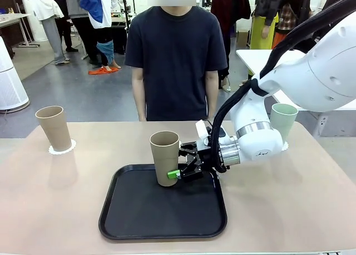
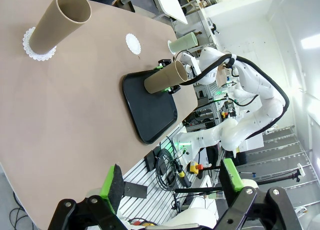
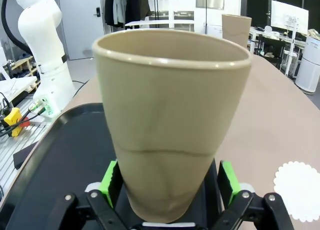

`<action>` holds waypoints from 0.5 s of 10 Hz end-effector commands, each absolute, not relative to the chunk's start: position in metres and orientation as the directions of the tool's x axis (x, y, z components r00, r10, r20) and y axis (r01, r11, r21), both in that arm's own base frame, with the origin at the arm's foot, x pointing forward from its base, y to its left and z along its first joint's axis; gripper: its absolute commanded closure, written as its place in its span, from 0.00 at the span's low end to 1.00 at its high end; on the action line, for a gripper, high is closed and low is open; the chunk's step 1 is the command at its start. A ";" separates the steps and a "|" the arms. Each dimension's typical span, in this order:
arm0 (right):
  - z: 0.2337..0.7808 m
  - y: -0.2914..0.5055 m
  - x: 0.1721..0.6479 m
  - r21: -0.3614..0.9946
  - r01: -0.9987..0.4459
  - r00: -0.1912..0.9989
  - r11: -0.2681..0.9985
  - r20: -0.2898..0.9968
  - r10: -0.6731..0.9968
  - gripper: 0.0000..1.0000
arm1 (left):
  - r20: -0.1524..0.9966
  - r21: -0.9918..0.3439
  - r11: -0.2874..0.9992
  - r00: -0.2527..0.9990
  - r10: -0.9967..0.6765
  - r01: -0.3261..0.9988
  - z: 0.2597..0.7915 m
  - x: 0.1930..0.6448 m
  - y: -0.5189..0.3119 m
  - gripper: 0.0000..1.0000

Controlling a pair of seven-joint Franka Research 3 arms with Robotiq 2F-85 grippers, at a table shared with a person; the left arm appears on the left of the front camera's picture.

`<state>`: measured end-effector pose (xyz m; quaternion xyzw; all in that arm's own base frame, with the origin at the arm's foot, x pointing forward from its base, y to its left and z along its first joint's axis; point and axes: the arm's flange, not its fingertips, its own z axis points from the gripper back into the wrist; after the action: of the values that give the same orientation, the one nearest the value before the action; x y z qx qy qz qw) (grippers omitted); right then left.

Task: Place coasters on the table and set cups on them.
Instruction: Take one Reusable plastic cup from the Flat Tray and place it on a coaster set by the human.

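Observation:
A tan cup (image 1: 165, 158) stands upright on the black tray (image 1: 161, 216). My right gripper (image 1: 181, 170) is open and straddles its base; in the right wrist view the green pads (image 3: 108, 177) flank the cup (image 3: 170, 125) low on each side. Another tan cup (image 1: 54, 127) sits on a coaster (image 1: 62, 149) at the far left of the table (image 1: 289, 199). The mint cup (image 1: 283, 121) stands at the far right, partly behind my right arm. A bare coaster (image 3: 299, 190) lies on the table beside the tray. My left gripper (image 2: 170, 182) hangs open with nothing in it, off the table's near side.
A person in a dark T-shirt (image 1: 175, 55) stands at the far edge, hands down. The tray takes up the near middle. A white table (image 1: 261, 58) stands behind at the right. Bare tabletop lies left and right of the tray.

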<state>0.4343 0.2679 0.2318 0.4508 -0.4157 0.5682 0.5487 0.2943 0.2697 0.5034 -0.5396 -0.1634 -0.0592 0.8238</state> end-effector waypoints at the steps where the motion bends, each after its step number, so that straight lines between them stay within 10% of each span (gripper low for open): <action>1: 0.228 0.277 0.441 0.050 -0.998 0.038 -0.047 0.973 0.226 0.00 | 0.330 -0.876 0.401 0.940 0.092 0.268 0.507 0.293 0.270 0.00; 5: 0.223 0.287 0.438 0.065 -0.992 0.041 -0.104 0.976 0.216 0.00 | 0.330 -0.876 0.401 0.940 0.092 0.268 0.507 0.293 0.270 0.00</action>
<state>0.4328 0.2790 0.2251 0.4696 -0.4105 0.5660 0.5391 0.2943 0.2697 0.5034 -0.5395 -0.1634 -0.0592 0.8238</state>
